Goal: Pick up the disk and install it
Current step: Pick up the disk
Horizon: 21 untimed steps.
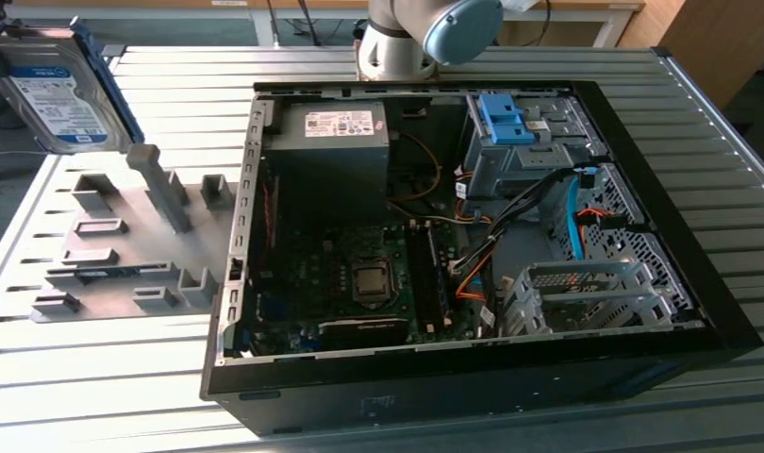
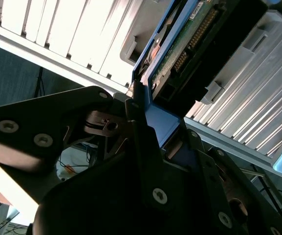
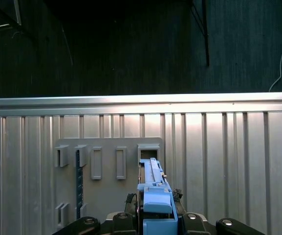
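Slatted metal worktop point(image 1: 106, 396) carries an open computer case point(image 1: 395, 406) and a grey slotted holder point(image 1: 143, 255). At the exterior view's left the disk point(image 1: 53, 90) hangs upright above that holder. In the second wrist view the claw point(image 2: 160, 117) pinches its blue frame.

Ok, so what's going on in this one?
The robot arm's gripper is shut on the disk, gripping it by its blue frame. The disk is held upright, lifted clear of the grey holder tray at the exterior view's left. The open computer case sits beside the tray; the disk is not yet installed in it.
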Available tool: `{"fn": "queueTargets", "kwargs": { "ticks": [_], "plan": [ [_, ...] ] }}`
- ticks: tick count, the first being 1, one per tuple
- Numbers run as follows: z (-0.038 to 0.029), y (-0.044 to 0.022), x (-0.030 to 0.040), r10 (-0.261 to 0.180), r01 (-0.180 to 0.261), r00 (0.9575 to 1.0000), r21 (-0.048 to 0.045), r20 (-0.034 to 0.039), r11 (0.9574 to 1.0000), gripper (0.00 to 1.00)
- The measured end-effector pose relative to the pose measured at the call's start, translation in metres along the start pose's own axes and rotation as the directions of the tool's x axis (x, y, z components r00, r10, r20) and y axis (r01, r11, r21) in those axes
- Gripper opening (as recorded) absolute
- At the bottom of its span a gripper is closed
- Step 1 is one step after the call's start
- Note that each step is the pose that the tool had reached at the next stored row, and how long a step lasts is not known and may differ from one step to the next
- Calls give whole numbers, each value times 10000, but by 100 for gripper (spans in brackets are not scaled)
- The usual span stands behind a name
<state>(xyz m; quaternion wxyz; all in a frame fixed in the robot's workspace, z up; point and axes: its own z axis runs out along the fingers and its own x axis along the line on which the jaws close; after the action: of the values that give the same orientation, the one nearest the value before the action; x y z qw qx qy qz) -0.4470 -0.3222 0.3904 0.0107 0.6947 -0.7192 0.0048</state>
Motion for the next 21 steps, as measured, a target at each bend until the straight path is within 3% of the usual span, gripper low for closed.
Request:
{"fn": "queueTargets", "kwargs": {
  "ticks": [21],
  "plan": [
    [-80,1,2,0,0,10000,0,0,10000,36]
  ]
}}
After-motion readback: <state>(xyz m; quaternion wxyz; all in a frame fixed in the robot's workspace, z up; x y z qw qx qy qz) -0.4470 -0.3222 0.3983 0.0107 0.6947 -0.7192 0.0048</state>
